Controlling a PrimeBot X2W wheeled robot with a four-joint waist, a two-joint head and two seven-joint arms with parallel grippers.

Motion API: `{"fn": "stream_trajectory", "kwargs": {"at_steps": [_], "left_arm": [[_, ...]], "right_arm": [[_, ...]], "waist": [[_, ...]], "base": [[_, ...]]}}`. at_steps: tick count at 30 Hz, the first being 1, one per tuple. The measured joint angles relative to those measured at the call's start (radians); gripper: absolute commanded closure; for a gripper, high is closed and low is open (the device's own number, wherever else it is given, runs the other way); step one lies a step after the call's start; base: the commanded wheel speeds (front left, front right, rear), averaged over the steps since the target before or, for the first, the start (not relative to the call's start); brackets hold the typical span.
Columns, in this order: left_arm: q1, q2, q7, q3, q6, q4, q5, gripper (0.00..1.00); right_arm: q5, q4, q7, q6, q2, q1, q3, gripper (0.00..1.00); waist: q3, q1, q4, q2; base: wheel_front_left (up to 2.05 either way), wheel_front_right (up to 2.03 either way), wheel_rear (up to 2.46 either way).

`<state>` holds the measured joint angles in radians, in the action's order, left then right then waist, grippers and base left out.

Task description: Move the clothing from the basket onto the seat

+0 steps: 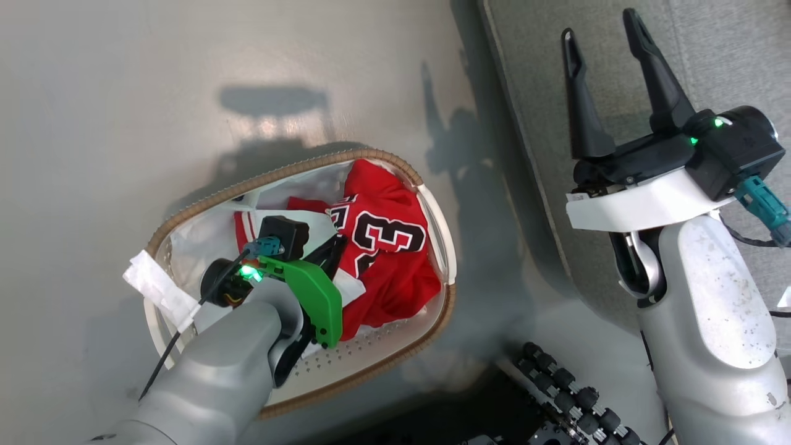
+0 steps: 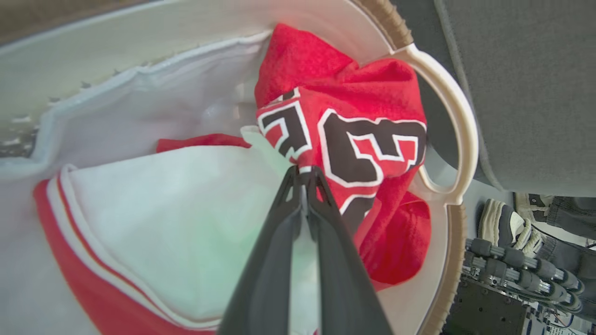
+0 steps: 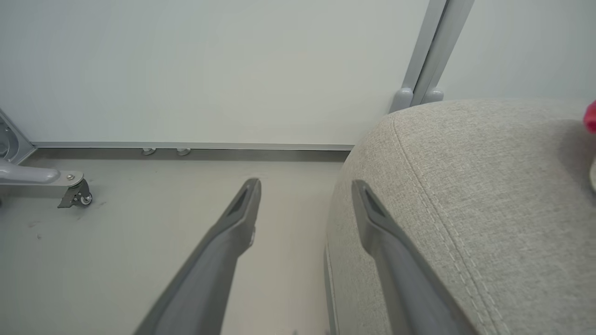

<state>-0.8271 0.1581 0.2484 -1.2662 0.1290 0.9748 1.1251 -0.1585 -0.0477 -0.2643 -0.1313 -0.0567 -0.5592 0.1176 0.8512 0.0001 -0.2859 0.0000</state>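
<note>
Red cloth fills the basket [image 1: 371, 153], which stands on the grey floor [image 1: 123, 93] at about 8 o'clock in the head view. The clothing [image 1: 395, 272] lies bunched inside it. The jersey with its black, white-edged "23" is heaped toward the basket's 3 o'clock side, and a white-faced piece edged with a red band lies toward 9 o'clock. The white liner [image 1: 191, 241] shows along the inner wall from 9 to 12 o'clock.

The left gripper [image 1: 337, 244] reaches down into the basket from 7 o'clock. In the left wrist view its two dark fingers rise from 6 o'clock and meet at the tips. The left gripper [image 2: 305, 174] is closed, pinching the clothing [image 2: 354, 93] just under the numbers, where the red jersey meets the white piece. Beyond the jersey, at 3 o'clock, the basket [image 2: 458, 121] shows its pale looped handle and brown woven rim. The liner [image 2: 186, 93] runs along the wall at 10 o'clock.

The seat [image 1: 531, 62] lies at 1 to 3 o'clock in the head view, near the basket but apart from it, with a strip of floor between. The right gripper [image 1: 602, 28] hangs over the seat's near edge, fingers spread wide and holding nothing. In the right wrist view the right gripper [image 3: 306, 186] straddles the rounded, stitched corner of the seat [image 3: 489, 186], with the floor [image 3: 116, 232] at 8 o'clock.
</note>
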Motion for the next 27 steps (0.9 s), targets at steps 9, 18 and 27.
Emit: {"fn": "stream_trajectory", "kwargs": {"at_steps": [9,18,27], "left_arm": [[0.08,0.005,0.013,0.017,0.0,-0.047,0.007,1.0],[0.238,0.011,0.014,0.2,0.0,-0.172,-0.125,1.0],[0.403,0.011,0.014,0.396,0.0,-0.315,-0.296,1.0]], "right_arm": [[-0.01,-0.067,0.0,0.0,0.004,0.038,-0.009,0.0],[-0.011,-0.139,0.0,0.0,-0.002,0.142,-0.001,0.0],[-0.021,-0.184,0.0,0.0,-0.004,0.234,0.016,0.0]], "waist": [[-0.134,0.0,0.016,0.0],[-0.313,0.0,0.066,0.0],[-0.477,-0.0001,0.123,0.0]], "base": [[0.0,0.0,0.0],[0.0,0.0,0.0],[0.0,0.0,0.0]]}}
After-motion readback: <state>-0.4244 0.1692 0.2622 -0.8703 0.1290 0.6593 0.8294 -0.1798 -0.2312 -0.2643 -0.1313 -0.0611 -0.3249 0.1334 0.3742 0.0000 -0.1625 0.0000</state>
